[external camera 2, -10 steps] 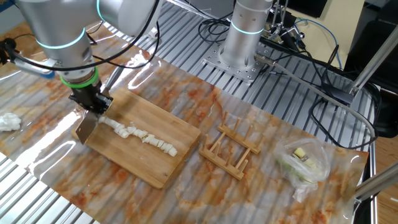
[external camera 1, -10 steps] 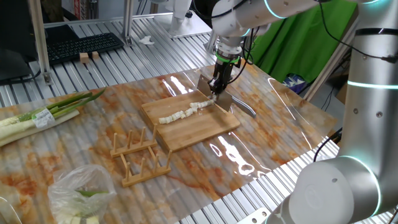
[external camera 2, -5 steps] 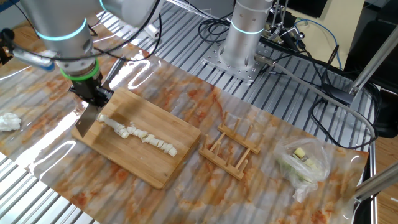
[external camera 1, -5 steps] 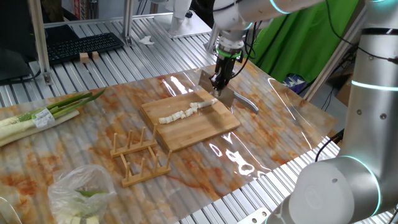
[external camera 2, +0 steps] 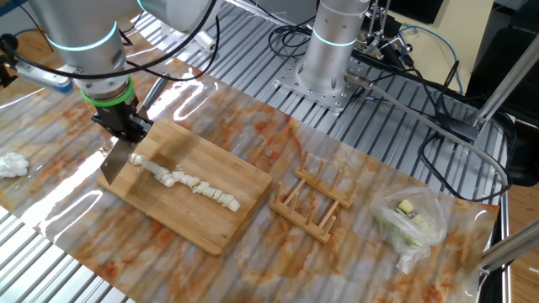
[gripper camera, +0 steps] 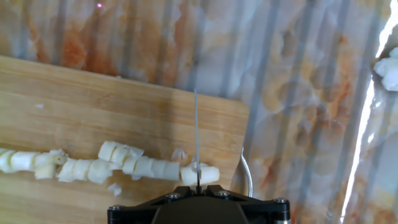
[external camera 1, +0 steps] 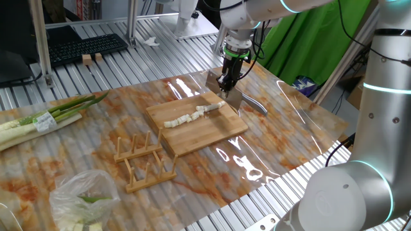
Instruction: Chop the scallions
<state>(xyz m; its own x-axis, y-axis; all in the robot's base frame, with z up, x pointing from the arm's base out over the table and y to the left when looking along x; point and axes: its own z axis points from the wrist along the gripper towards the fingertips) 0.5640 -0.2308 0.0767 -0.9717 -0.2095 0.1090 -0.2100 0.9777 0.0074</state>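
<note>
Steel cleaver (external camera 1: 223, 91) clamped in the shut gripper (external camera 1: 225, 80), blade hanging just above the last uncut stub at the wooden board (external camera 2: 227, 219)'s end edge; beyond it, scallions (gripper camera: 134, 167) strung lengthwise along the board, crosswise to the blade, already in segments.

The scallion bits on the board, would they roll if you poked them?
Probably. The scallions are short, round stubs, so a nudge might roll or scatter them across the board. They look small and light. A few seem to be splitting into layers, so squeezing could break them apart.
</note>
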